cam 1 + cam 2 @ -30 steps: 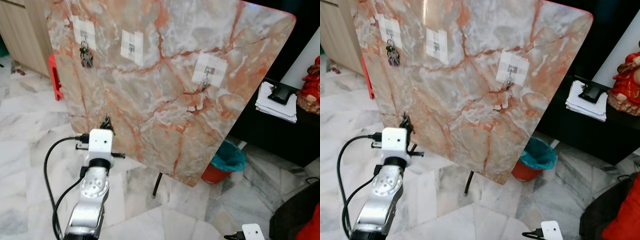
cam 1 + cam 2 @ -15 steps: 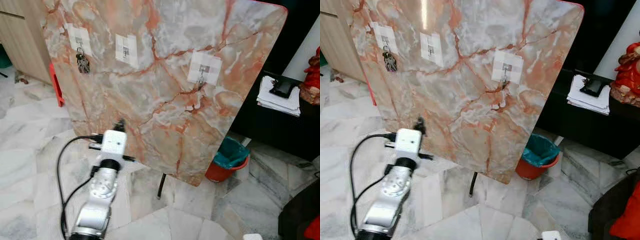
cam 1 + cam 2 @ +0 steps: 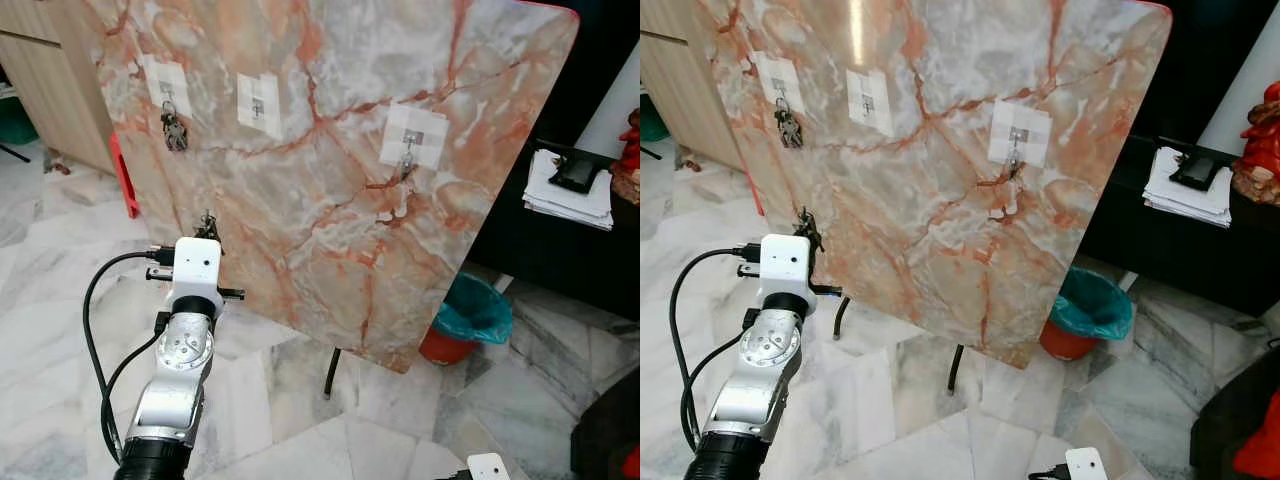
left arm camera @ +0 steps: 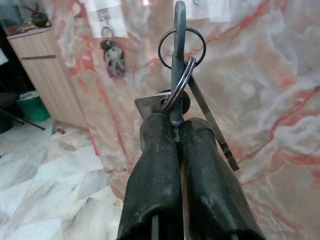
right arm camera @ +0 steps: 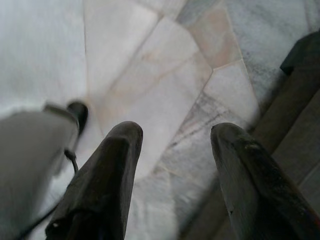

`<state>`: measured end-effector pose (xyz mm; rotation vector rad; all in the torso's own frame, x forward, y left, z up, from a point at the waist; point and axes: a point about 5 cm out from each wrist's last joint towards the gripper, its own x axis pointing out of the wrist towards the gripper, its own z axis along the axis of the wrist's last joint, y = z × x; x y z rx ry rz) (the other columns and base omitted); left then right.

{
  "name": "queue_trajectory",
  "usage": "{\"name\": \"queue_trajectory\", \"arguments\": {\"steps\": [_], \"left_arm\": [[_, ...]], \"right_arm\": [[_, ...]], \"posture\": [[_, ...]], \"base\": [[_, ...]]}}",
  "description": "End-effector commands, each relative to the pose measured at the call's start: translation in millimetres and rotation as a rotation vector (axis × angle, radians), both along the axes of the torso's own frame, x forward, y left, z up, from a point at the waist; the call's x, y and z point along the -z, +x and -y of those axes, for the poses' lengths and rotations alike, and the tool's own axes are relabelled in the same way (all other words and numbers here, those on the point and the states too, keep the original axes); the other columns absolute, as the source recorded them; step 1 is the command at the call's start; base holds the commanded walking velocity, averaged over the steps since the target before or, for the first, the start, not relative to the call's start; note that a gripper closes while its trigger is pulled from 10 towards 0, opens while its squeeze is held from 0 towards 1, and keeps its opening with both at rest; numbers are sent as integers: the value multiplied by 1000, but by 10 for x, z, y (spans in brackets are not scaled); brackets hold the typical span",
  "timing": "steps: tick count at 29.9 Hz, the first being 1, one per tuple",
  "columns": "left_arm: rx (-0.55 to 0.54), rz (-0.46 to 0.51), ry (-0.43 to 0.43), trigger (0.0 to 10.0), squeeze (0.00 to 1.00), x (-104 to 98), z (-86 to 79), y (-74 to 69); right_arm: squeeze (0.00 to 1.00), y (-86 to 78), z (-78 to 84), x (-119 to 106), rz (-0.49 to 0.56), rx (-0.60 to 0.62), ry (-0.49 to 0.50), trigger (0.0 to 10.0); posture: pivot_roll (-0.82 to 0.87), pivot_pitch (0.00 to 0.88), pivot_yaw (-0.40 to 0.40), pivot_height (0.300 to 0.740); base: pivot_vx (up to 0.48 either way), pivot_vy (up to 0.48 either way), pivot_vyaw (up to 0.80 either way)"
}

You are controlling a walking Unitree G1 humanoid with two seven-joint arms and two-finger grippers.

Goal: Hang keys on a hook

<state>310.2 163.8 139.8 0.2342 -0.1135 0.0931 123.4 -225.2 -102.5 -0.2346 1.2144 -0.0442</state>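
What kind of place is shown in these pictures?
Probably a room in a home: a marble tile floor, a wooden cabinet and a small bin. A marble-patterned board carries hooks; the left gripper holds keys.

No legible text, labels, brands or numbers anywhere. The flat key blade [image 4: 150, 104] in the left wrist view carries a small stamped mark near its edge, too small and blurred to read. White patches [image 3: 413, 135] behind the hooks on the marble board [image 3: 330, 210] are blank. Papers [image 3: 567, 195] on the dark table at right show no readable print at this size
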Motion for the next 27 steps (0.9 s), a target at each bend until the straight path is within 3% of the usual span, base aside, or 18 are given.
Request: {"name": "queue_trajectory", "arguments": {"steps": [1, 7, 12, 17, 23, 27], "left_arm": [[1, 13, 8, 10000, 0, -43, 0, 28], [50, 38, 41, 10000, 0, -112, 60, 87], [38, 52, 19, 10000, 0, -142, 75, 122], [33, 38, 24, 10000, 0, -89, 69, 108], [48, 45, 27, 10000, 0, -114, 100, 126], [74, 45, 35, 10000, 0, -118, 137, 148]], "right_arm": [[0, 30, 16, -13, 4, -21, -7, 10000], [0, -9, 39, -5, -4, 42, 4, 10000], [0, 31, -2, -9, -9, -55, -6, 10000], [0, 57, -47, -9, 1, -66, 5, 10000], [0, -49, -46, 22, -30, -124, -5, 10000], [0, -137, -51, 47, -33, -75, 9, 10000]], "posture": [[22, 0, -50, 740], [27, 0, -66, 740], [13, 0, -79, 740], [-7, 0, -64, 740], [-22, 0, -43, 740], [-30, 0, -32, 740]], "base": [[0, 0, 800], [0, 0, 476], [0, 0, 0], [255, 0, 0], [282, 0, 335], [290, 0, 600]]}}
